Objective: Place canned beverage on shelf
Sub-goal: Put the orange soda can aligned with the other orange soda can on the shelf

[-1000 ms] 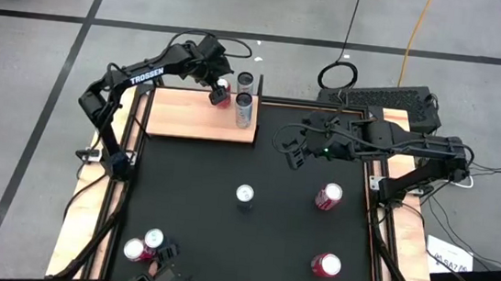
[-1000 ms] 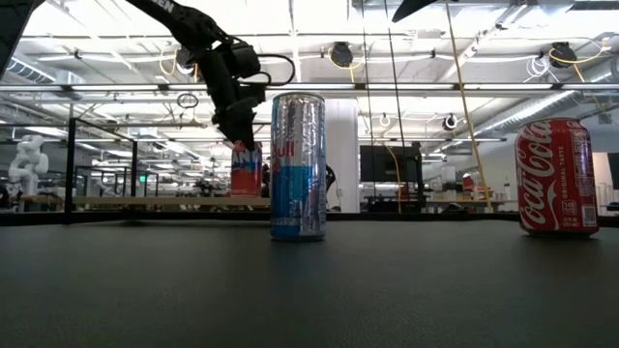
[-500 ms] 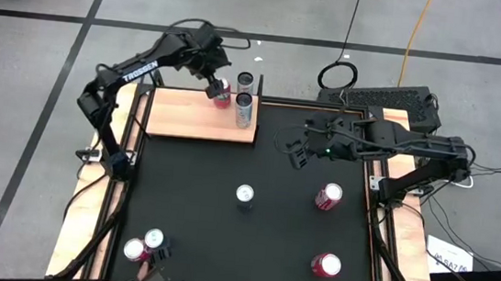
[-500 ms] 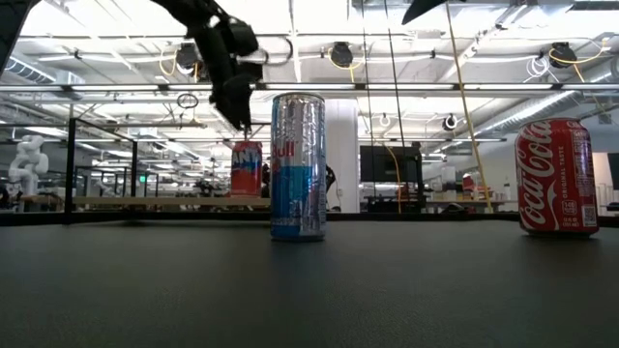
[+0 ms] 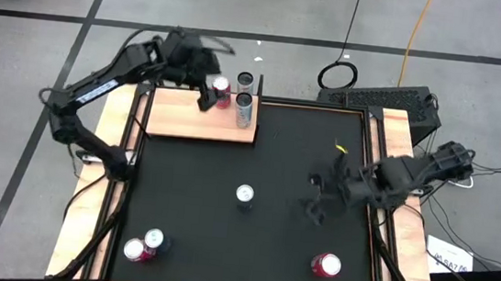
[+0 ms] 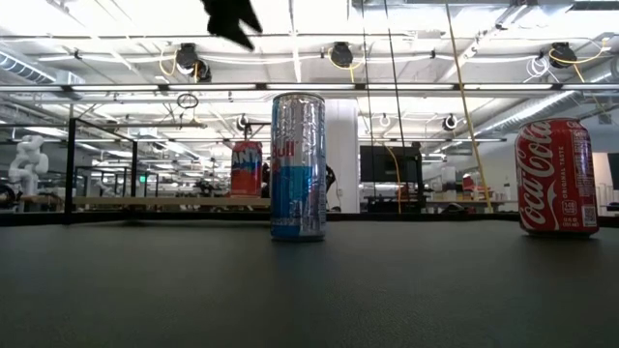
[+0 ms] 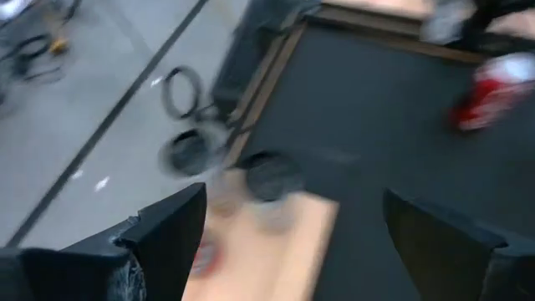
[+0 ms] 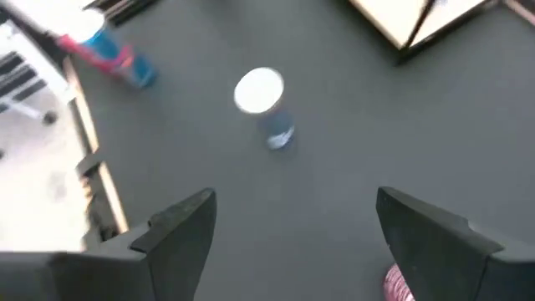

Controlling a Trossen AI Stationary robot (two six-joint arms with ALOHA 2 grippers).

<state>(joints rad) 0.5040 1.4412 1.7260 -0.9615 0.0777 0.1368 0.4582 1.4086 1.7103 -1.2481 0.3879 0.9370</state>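
The left gripper [image 5: 205, 96] hangs spread and empty beside the red can [image 5: 221, 87] standing on the shelf [image 5: 188, 116], at the mat's eleven o'clock. The right gripper [image 5: 318, 207], fingers apart, hovers at three o'clock of the Red Bull can [image 5: 244, 194].

Bright overhead lighting, glaring ceiling lamps; both wrist views motion-blurred.

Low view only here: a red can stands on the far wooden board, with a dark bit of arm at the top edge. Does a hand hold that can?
Observer: No. From above, the left hand shows beside the red can on the light-brown wooden shelf, fingers spread, holding nothing.
Operator: How many cans are there?
Observer: Three cluster at one corner: the red one, a dark-topped can and a tall silver can.
Operator: The right arm?
Observer: Its right hand is open over the large black mat.
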